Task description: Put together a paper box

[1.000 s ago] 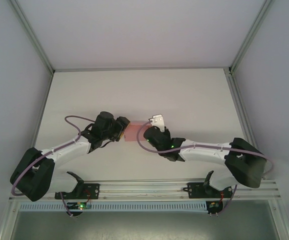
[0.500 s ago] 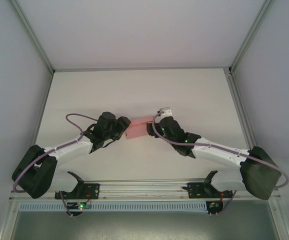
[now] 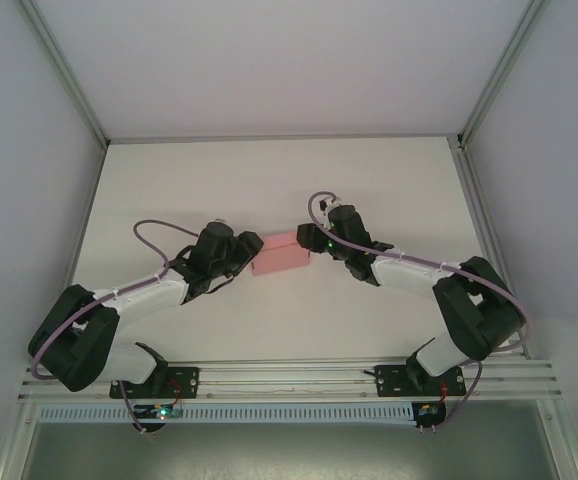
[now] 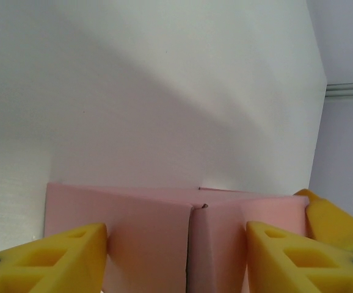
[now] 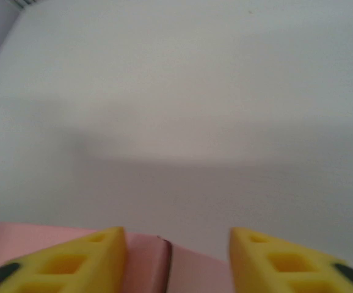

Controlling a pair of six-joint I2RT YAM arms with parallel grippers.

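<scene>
White/blk arms [image 3: 149,295], purple cables [image 3: 154,222], yellow fingers [image 4: 48,256]

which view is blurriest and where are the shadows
Right wrist view: softest, the yellow fingers and the paper box edge smeared, a broad grey shadow band across the table. Left wrist view: box creases crisper, a diagonal shadow over the table. Top external view: sharp, evenly lit, no glare.

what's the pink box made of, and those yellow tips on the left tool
The paper box: looks like thin matte card, pink; sharp creased edges and a slim cut seam, no gloss. The left tool's fingertips: probably moulded or printed plastic, yellow, with open cut-outs; hard or rubbery can't be told.
</scene>
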